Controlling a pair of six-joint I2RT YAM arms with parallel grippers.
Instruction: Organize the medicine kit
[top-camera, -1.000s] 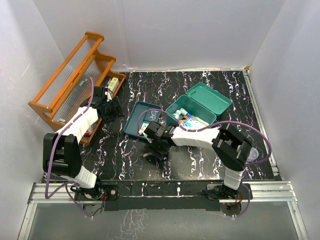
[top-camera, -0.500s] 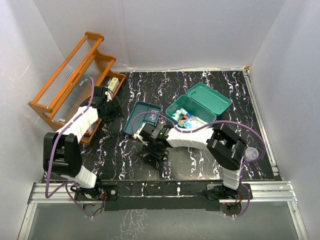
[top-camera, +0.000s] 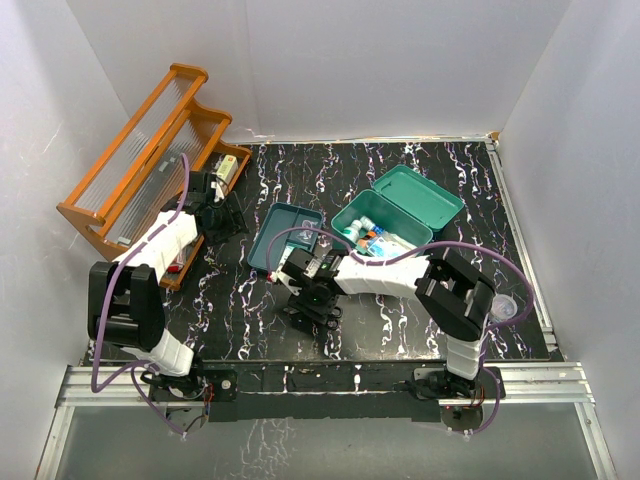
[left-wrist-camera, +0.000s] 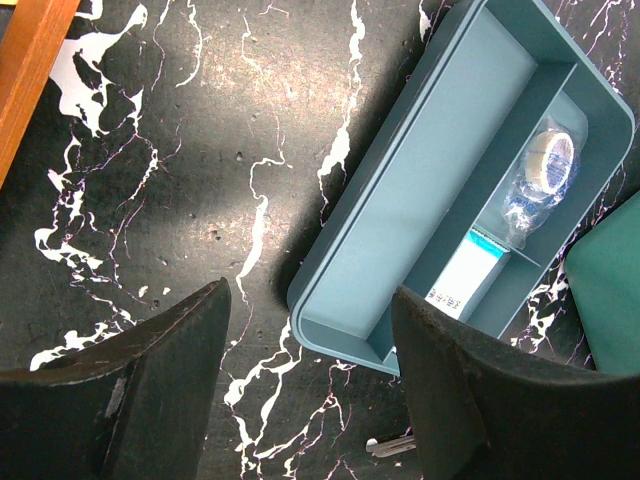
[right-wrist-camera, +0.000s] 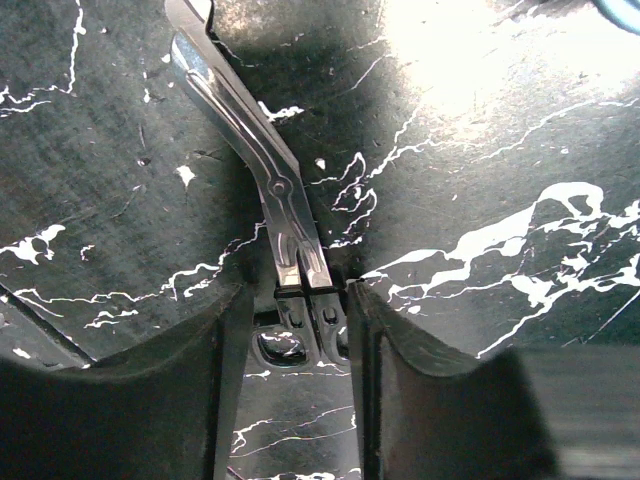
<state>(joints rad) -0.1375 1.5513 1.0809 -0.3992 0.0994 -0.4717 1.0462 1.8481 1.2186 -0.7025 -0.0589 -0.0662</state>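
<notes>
The teal medicine kit (top-camera: 420, 196) stands open at centre right, with small bottles and packets in its base. Its loose teal tray (top-camera: 285, 235) lies on the table to its left; the left wrist view shows the tray (left-wrist-camera: 430, 200) holding a tape roll (left-wrist-camera: 550, 160) and a white box (left-wrist-camera: 465, 280). Metal scissors (right-wrist-camera: 240, 130) lie flat on the black marbled table. My right gripper (right-wrist-camera: 298, 290) is closing on their black handles, low over the table near the tray's front (top-camera: 312, 298). My left gripper (top-camera: 215, 215) hangs open and empty beside the tray's left corner (left-wrist-camera: 308, 300).
An orange wooden tiered rack (top-camera: 150, 150) leans at the back left, with a small box (top-camera: 228, 168) at its lower end. White walls close in the table on three sides. The right arm's cable loops over the table's front right.
My right gripper has shifted slightly nearer, and its jaws have narrowed onto the scissors' handles. The left arm has barely moved.
</notes>
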